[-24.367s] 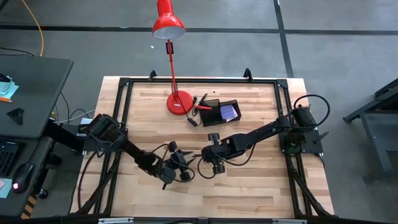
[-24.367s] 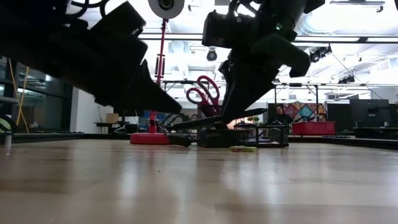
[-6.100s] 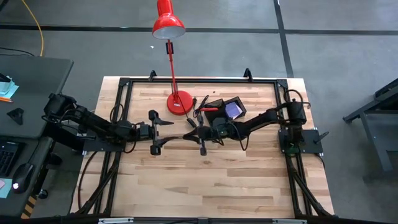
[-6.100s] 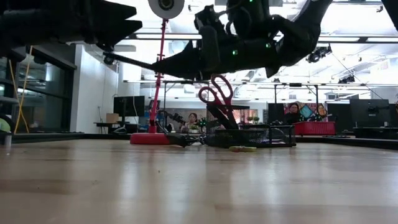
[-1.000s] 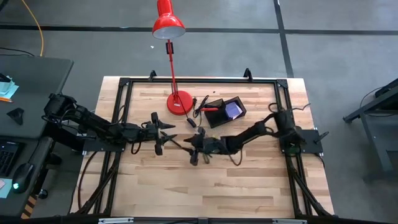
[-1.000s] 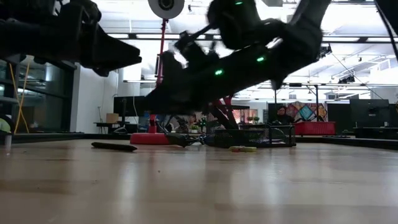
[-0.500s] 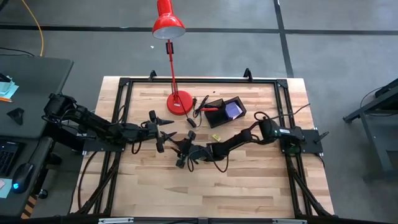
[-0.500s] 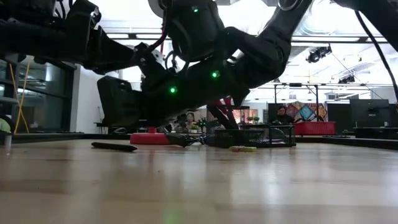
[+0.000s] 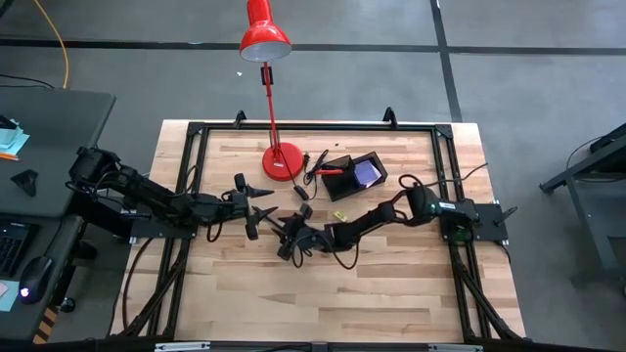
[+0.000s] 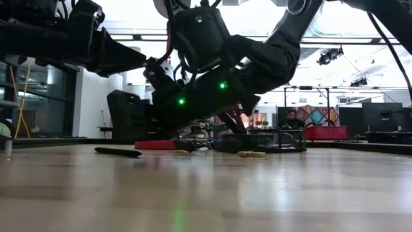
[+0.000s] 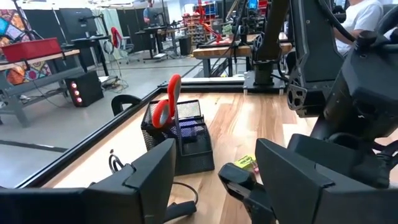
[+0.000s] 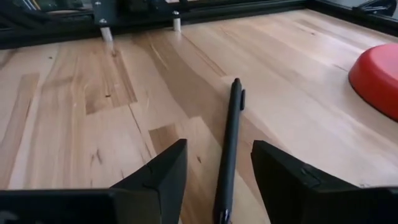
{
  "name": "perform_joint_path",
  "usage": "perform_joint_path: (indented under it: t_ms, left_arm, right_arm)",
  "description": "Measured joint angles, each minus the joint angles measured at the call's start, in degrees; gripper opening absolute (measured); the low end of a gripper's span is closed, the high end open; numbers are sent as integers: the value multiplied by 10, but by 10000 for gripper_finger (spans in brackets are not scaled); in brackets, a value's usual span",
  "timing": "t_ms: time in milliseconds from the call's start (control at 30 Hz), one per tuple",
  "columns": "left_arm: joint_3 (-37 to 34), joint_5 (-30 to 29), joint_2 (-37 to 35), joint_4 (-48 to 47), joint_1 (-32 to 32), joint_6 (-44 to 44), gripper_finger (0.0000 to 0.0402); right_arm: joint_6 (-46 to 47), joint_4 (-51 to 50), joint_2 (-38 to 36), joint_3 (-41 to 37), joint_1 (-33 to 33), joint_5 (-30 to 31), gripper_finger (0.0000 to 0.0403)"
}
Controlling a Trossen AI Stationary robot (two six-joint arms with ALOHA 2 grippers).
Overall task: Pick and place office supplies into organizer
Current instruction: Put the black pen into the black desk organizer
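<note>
Since a second ago, right gripper (image 9: 285,241) swung leftward and down over thin black pen (image 12: 229,147) lying on bare wooden table (image 9: 391,284), fingers spread to either side, not pinching. Left gripper (image 9: 262,213) just beside, fingers parted, empty. Black mesh organizer (image 9: 351,175) near red lamp base (image 9: 282,161), holding red-handled scissors (image 11: 166,106) and purple-blue pad (image 9: 364,173).

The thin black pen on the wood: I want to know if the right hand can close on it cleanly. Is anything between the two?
Nothing visible. The thin black pen lies alone on the bare wooden table, running into the gap of the right hand, whose fingers stand open on either side of it.
</note>
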Motion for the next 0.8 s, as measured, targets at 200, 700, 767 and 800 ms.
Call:
perform_joint_path:
  t_ms: [200, 700, 767, 800]
  left_arm:
    - [0, 0, 0, -1, 0, -2, 211]
    - [0, 5, 0, -9, 0, -6, 211]
    - [0, 5, 0, -9, 0, -6, 211]
    - [0, 5, 0, -9, 0, -4, 211]
  right_arm:
    - [48, -40, 1, 0, -9, 10, 172]
    - [79, -81, 0, 2, -21, -44, 163]
    - [89, -97, -2, 2, -27, -54, 155]
    - [93, -104, -3, 2, -30, -60, 150]
